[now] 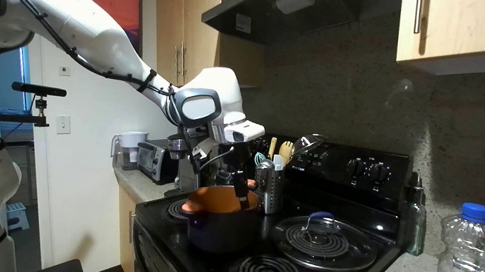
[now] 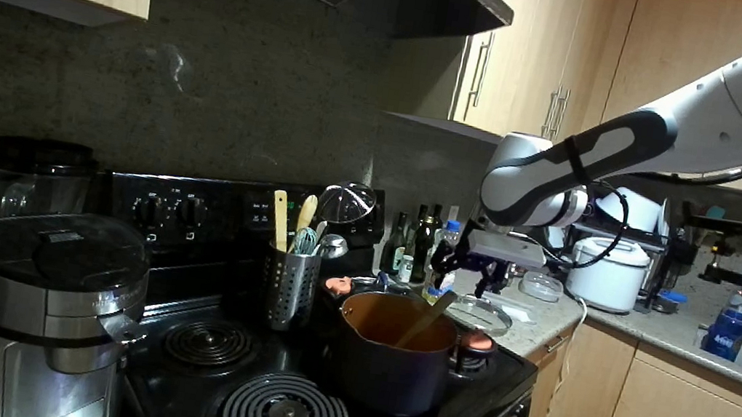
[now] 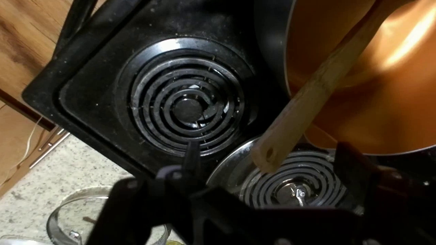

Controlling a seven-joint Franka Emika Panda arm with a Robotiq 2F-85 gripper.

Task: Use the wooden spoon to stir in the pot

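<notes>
The dark pot point(image 1: 218, 229) with an orange-brown inside stands on the stove; it also shows in an exterior view point(image 2: 387, 373) and at the right of the wrist view point(image 3: 391, 105). The wooden spoon point(image 2: 424, 323) leans in the pot with its handle sticking up over the rim. In the wrist view the spoon handle point(image 3: 316, 85) runs toward me, its holed end nearest; its head is out of frame. My gripper point(image 3: 269, 149) is open, its fingers apart on either side of the handle end, not closed on it. In an exterior view the gripper point(image 2: 467, 278) hangs just above the handle.
A glass lid point(image 1: 324, 259) with a blue handle lies over a burner beside the pot. A metal holder point(image 2: 289, 288) with several utensils stands behind the pot. A Crisco bottle point(image 1: 471, 271) and a glass container point(image 2: 541, 287) are on the counter. The range hood point(image 1: 284, 13) is overhead.
</notes>
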